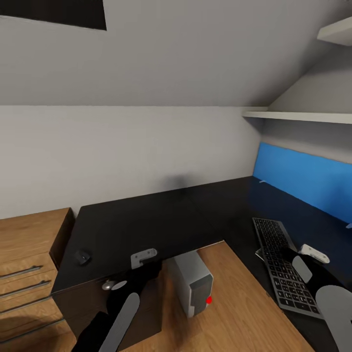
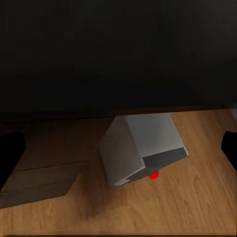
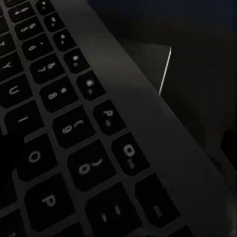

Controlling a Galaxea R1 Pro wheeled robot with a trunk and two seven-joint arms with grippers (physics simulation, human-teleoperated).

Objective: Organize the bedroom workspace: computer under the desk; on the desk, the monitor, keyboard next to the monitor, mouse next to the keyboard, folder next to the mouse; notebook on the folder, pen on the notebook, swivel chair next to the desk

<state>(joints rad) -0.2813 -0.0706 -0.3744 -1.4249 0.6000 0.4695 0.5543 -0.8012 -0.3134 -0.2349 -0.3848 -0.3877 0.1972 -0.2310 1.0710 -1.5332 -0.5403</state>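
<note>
Home room under sloping ceiling (image 1: 195, 58), serving as study corner. Glossy black L-shaped desk (image 1: 161, 220) sitting against pale wall. Keyboard (image 1: 283, 264) lying on desk's right wing; mouse (image 1: 82, 256) resting near left end. Grey tower PC (image 1: 193, 283) standing on wood floor (image 1: 239, 313) under desk. Bright blue panel (image 1: 308, 178) running along right wall behind desk. White shelves (image 1: 298, 116) hanging above it. Light wooden chest of drawers (image 1: 27, 264) standing just beside desk, giving domestic rather than office feel.
</note>
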